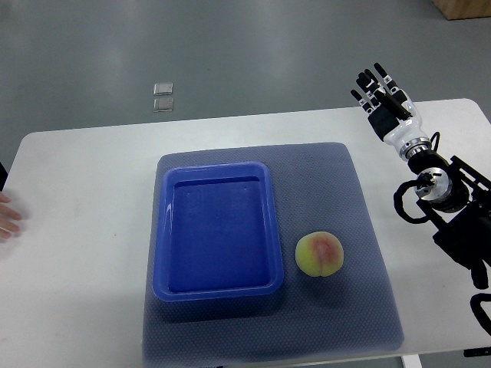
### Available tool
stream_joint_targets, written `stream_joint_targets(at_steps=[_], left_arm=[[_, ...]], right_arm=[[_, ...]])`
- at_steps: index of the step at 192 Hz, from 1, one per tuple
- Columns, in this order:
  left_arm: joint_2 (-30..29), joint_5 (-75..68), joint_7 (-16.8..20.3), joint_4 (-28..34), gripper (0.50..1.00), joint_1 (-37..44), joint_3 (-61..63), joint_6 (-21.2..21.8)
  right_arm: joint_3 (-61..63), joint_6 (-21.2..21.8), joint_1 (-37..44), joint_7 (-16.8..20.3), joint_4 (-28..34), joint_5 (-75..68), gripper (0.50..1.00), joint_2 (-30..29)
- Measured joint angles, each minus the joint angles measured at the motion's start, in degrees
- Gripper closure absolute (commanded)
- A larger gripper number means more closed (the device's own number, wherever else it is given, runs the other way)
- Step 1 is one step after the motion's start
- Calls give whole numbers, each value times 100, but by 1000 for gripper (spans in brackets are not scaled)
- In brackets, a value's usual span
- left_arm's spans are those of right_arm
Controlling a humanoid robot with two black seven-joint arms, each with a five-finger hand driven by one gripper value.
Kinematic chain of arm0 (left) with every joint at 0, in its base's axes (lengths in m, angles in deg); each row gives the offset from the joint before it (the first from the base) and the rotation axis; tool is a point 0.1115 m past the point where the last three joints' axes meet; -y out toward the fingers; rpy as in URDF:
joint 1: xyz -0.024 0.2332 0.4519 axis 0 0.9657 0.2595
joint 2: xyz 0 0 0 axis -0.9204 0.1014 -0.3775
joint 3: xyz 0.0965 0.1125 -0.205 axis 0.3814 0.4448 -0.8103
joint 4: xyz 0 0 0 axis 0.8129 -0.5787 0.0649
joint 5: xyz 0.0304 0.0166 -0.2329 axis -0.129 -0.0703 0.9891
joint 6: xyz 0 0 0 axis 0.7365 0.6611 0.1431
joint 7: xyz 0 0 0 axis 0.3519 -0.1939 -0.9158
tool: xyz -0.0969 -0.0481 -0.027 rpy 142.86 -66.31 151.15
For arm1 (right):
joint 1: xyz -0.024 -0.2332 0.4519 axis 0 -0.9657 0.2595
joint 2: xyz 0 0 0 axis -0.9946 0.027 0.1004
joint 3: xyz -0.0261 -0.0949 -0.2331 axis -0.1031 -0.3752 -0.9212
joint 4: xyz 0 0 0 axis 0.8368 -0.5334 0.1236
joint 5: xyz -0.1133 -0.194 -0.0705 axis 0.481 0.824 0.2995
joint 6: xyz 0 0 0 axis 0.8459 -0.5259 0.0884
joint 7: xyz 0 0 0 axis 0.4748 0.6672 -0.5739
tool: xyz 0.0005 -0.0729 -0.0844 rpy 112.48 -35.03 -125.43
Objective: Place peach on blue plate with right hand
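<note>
A yellow-green peach (320,254) with a red blush lies on the grey mat (360,199), just right of the blue plate (163,230). The plate is a rectangular blue tray with nothing in it. My right hand (381,98) is raised over the table's far right part, well beyond and to the right of the peach. Its fingers are spread and hold nothing. Its black arm (453,215) comes in from the right edge. My left arm is out of view.
The white table (77,192) carries the mat. A person's hand (8,216) rests at the table's left edge. Two small clear squares (163,97) lie on the floor beyond the table.
</note>
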Motion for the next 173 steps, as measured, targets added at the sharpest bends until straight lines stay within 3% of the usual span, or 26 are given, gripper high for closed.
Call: stream_joint_targets(at_steps=[128, 173], left_arm=[[0, 9, -1, -17, 500, -18, -22, -61], [0, 9, -1, -73, 500, -23, -16, -62]], right_arm=[[-416, 51, 69, 53, 64, 561, 568, 100], [-1362, 599, 551, 274, 475, 2352, 568, 809]])
